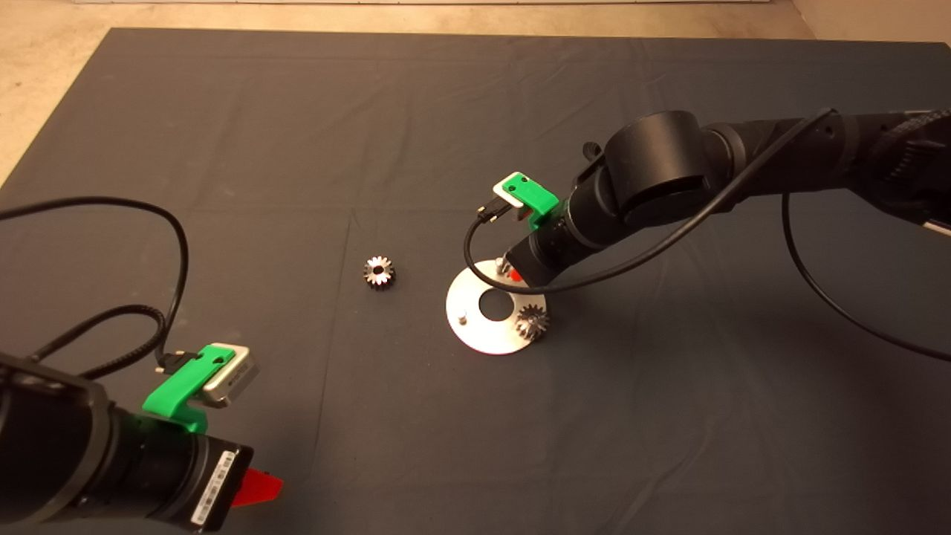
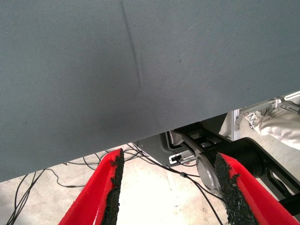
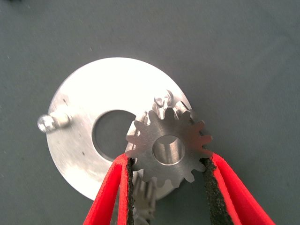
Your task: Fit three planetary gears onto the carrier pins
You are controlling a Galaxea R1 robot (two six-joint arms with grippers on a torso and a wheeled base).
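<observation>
From above, the right gripper [image 1: 514, 273] is almost wholly hidden under its own black wrist; only a red sliver shows over the disc [image 1: 475, 331], beside a bare pin [image 1: 501, 261]. A second bare pin [image 1: 462, 318] stands on the disc's left, and a seated gear [image 1: 532, 322] sits at its right rim. A loose gear [image 1: 379, 272] lies on the desk [image 1: 223, 148] left of the disc. The left gripper [image 1: 256, 487] is parked at the lower left.

Its wrist view shows the fingers [image 2: 111, 187] spread apart, grasping nothing.

In the right wrist view the gripper [image 3: 166, 176] clamps a held gear [image 3: 167, 149], dull steel with a smooth bore, apparently just above a pin [image 3: 162, 101]; the seated gear [image 3: 146, 201] is mostly cut off.
</observation>
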